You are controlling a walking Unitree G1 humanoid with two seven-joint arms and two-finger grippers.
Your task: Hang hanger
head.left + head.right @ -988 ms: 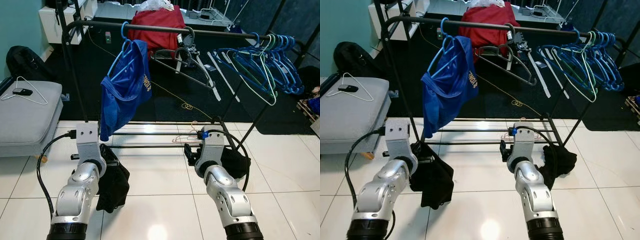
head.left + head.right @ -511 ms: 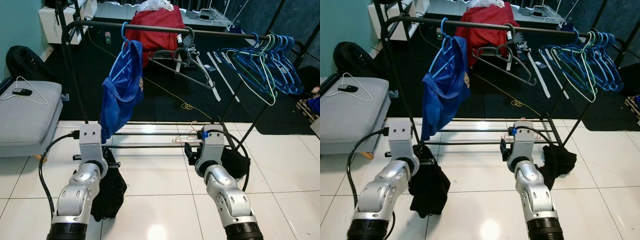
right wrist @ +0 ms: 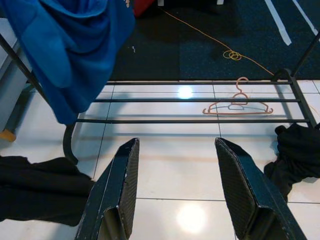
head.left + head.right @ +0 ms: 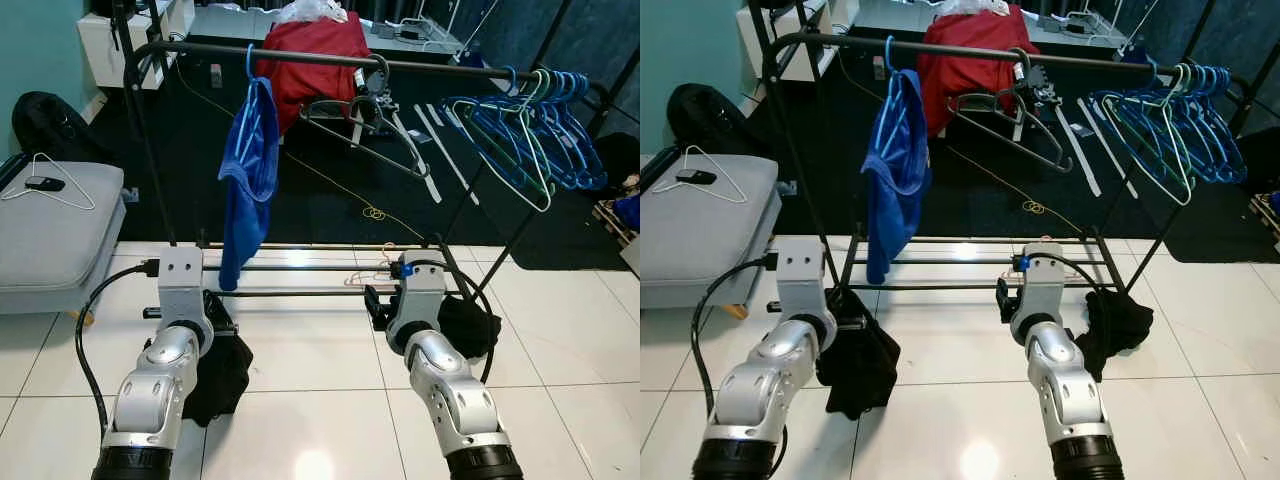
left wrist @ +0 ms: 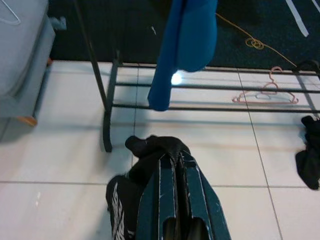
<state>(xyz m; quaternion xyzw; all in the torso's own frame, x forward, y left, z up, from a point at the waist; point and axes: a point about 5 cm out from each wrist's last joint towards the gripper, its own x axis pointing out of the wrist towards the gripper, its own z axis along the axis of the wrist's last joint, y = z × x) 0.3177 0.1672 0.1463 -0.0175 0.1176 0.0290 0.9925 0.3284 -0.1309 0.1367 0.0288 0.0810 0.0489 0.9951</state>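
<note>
White tiled floor (image 4: 320, 400) meets a dark carpet (image 4: 330, 200) under a black garment rack (image 4: 320, 58), whose top rail spans the scene. Grey cushioned seat (image 4: 50, 235) stands at the robot's left with a white wire hanger (image 4: 55, 185) on it. Red garment (image 4: 315, 50) sits behind the rail. Blue shirt (image 4: 248, 175) hangs on a light-blue hanger (image 4: 250, 70) hooked over the rail near its left end. Grey hanger (image 4: 365, 125) hangs mid-rail; bunched blue hangers (image 4: 530, 120) hang at the right end. Left gripper (image 5: 175, 165) is low over the tiles, jaws clenched on a black cloth (image 5: 150, 150). Right gripper (image 3: 175, 185) hovers over the floor, jaws released and holding nothing. Second black cloth (image 3: 300, 150) lies by the rack's right foot. Pink hanger (image 3: 237, 105) lies under the lower rails.
</note>
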